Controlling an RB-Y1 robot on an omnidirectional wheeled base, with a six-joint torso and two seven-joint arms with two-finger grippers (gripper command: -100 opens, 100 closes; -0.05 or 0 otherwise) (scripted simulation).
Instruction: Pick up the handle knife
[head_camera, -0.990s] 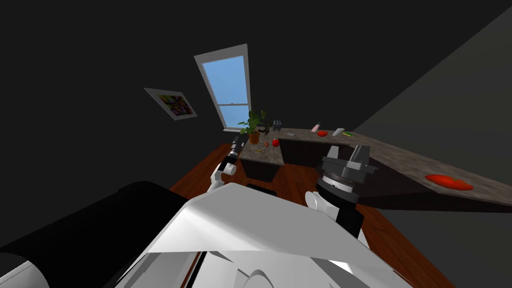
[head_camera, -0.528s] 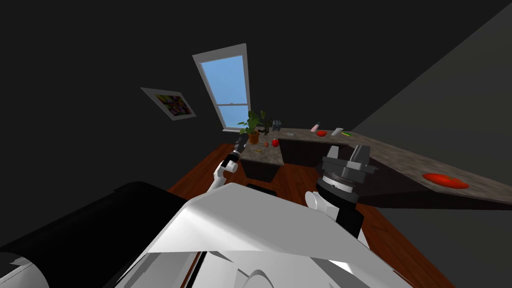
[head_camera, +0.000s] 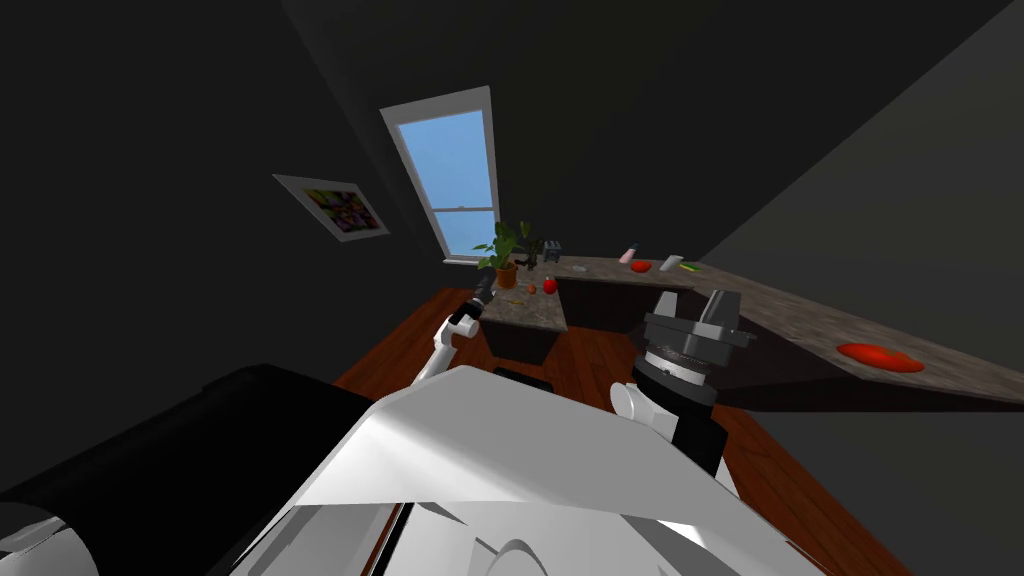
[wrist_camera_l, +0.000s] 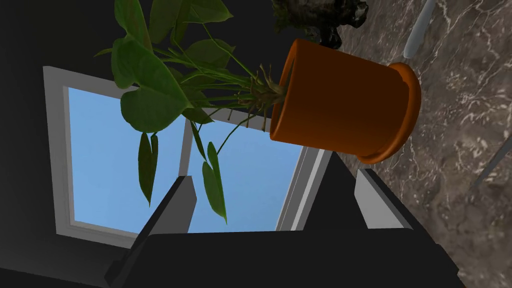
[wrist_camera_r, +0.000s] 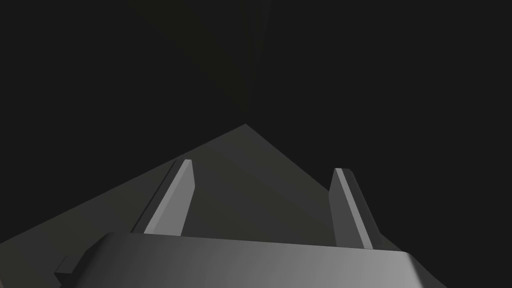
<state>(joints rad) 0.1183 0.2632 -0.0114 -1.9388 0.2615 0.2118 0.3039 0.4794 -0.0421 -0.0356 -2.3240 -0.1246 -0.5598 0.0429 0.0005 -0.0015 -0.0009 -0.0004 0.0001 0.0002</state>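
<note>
Counter: a long L-shaped counter (head_camera: 800, 315) with a mottled brown stone top on dark cabinets. It runs from the right side to a short leg under the window.
Floor: red-brown boards (head_camera: 590, 365) between me and the counter.
Window: a white-framed window (head_camera: 455, 170) showing blue sky, in the dark wall behind the counter's short leg.
Wall picture: a colourful framed picture (head_camera: 335, 207) on the wall left of the window.
Right gripper: my right gripper (head_camera: 695, 300) is raised close to my chest, well short of the counter. Its fingers are spread wide with nothing between them.
Plant: a leafy green plant (wrist_camera_l: 150, 90) in a round orange pot (wrist_camera_l: 345, 105), upright on the short leg of the counter.
Left gripper: my left gripper (wrist_camera_l: 274, 175) is stretched out to the counter's short leg and aimed at the pot. Its fingers are wide apart and gripping nothing, just short of the pot's base.
Red ball: a small red ball (head_camera: 549, 285) on the counter, right of the pot.
Knife: the knife (head_camera: 515, 299) seems to be a tiny yellowish sliver lying flat on the counter. It is in front of the pot and just right of my left gripper, too small to be sure.
Pale strip: a pale grey rounded strip (wrist_camera_l: 417, 30) lies flat on the stone past the pot. I cannot tell whether it is the same thing.
</note>
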